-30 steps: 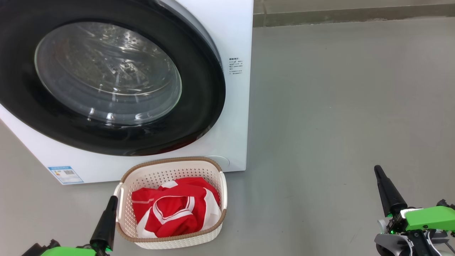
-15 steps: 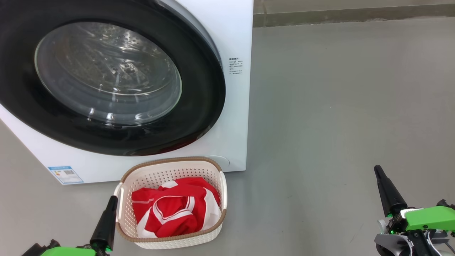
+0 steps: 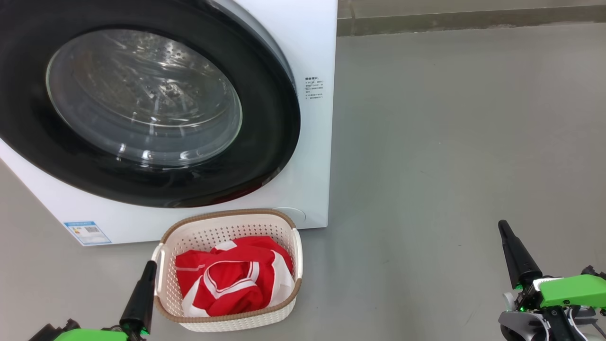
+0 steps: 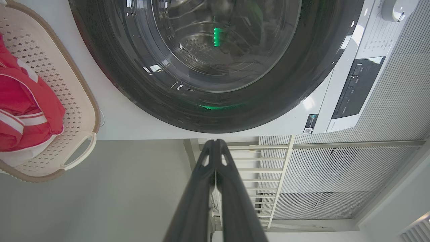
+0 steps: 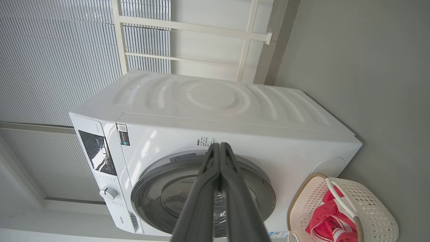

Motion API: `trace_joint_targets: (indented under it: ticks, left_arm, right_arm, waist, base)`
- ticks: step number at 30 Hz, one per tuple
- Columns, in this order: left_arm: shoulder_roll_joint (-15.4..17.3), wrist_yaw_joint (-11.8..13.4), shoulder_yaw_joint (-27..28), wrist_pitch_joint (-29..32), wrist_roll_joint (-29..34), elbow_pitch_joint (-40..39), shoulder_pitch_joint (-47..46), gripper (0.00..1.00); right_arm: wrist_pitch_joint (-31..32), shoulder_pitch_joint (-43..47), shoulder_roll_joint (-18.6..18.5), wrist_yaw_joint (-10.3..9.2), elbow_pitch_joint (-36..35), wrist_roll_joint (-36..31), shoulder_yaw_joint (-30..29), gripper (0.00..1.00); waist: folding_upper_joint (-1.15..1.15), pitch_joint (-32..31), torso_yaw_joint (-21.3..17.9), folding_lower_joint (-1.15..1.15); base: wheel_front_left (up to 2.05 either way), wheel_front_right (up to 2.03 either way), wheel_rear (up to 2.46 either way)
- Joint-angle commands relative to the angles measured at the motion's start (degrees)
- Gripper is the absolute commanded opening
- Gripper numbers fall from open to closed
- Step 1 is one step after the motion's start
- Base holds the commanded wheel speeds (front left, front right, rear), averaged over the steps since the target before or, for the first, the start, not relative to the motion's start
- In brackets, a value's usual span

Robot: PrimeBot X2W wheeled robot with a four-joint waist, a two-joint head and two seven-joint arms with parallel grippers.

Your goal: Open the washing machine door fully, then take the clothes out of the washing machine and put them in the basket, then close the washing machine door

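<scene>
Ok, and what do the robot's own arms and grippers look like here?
Both the left gripper and right gripper have two long, tapering matte-black fingers, each with a small oval slot near the tip. Behind them sit bright green housings. The right wrist also shows a pale grey shell, black cables and a small green light.

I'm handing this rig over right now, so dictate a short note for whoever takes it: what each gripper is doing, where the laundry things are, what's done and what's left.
Left gripper: shut, empty, low by the basket's left end.
Right gripper: shut, empty, over bare floor to the right.
Clothes: red pile inside the basket, which stands on the floor in front of the washing machine.
Washing machine door: looks closed against the front; no red shows through its glass.
Done, by the look of it: clothes out and in the basket, door shut.
Left: probably nothing; perhaps check that the door has latched.
</scene>
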Motion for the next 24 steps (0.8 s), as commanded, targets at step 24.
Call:
trace_joint_targets:
  ticks: [24]
  left_arm:
    - [0.6, -0.4, 2.1, 0.4, 0.3, -1.4, -2.3, 0.00]
  right_arm:
    - [0.4, -2.5, -0.4, -0.03, -1.6, -0.5, 0.8, 0.00]
  waist:
    - [0.00, 0.0, 0.0, 0.00]
  base:
    - [0.00, 0.00, 0.00]
